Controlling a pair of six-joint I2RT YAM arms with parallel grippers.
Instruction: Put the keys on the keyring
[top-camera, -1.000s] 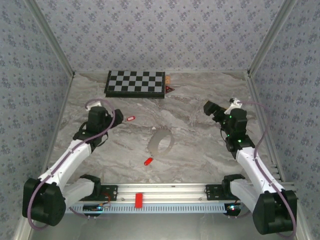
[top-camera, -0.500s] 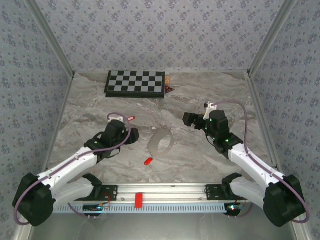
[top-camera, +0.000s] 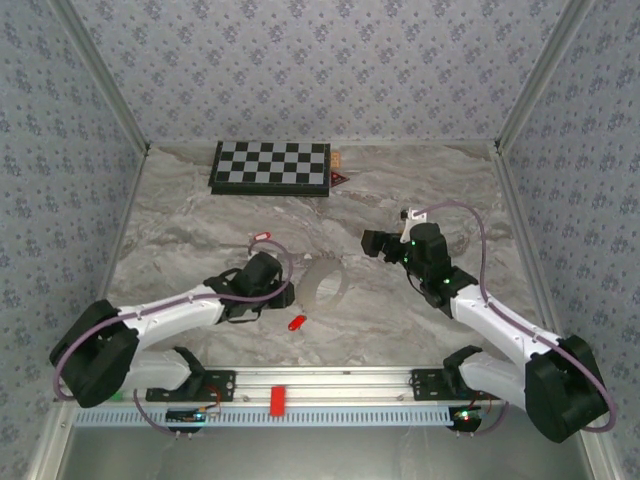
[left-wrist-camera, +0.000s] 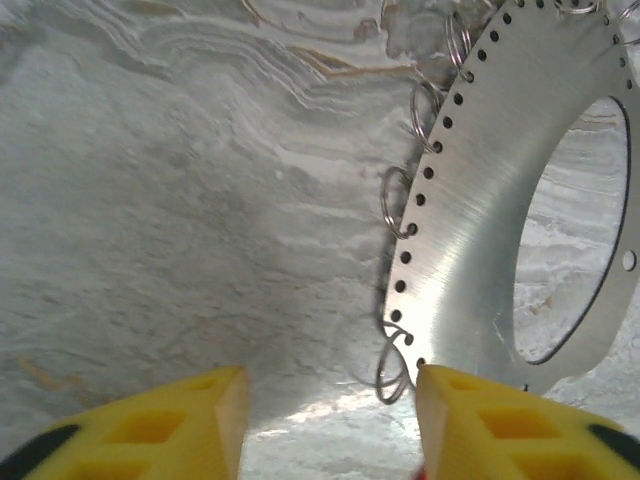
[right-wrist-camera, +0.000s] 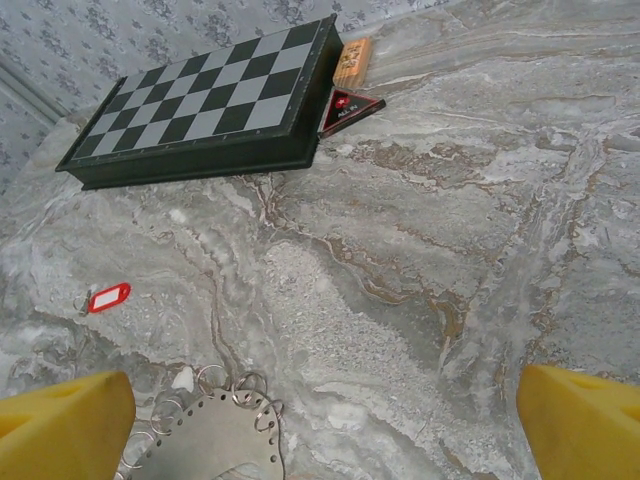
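Note:
The keyring (top-camera: 325, 283) is a pale metal oval plate with a big opening, edge holes and small wire rings; it lies mid-table. One red key (top-camera: 263, 237) lies to its far left, the other key (top-camera: 296, 323) just in front of it. My left gripper (top-camera: 287, 296) sits low at the keyring's left edge, half-open; in the left wrist view the keyring (left-wrist-camera: 500, 200) lies just off the right yellow fingertip of the left gripper (left-wrist-camera: 330, 405). My right gripper (top-camera: 368, 243) hovers to the keyring's far right, open wide; its camera shows the right gripper (right-wrist-camera: 325, 420), the keyring (right-wrist-camera: 215, 445) and a key (right-wrist-camera: 108, 297).
A folded chessboard (top-camera: 271, 166) lies at the back, with a dark-red triangular piece (top-camera: 339, 178) and a small orange block (right-wrist-camera: 352, 62) beside it. A red rectangular block (top-camera: 277, 399) sits on the front rail. Walls close in on both sides.
My left arm has swung right and forward, bringing its gripper down beside the keyring. My right arm has moved left toward the table's middle. Keys and keyring have stayed put.

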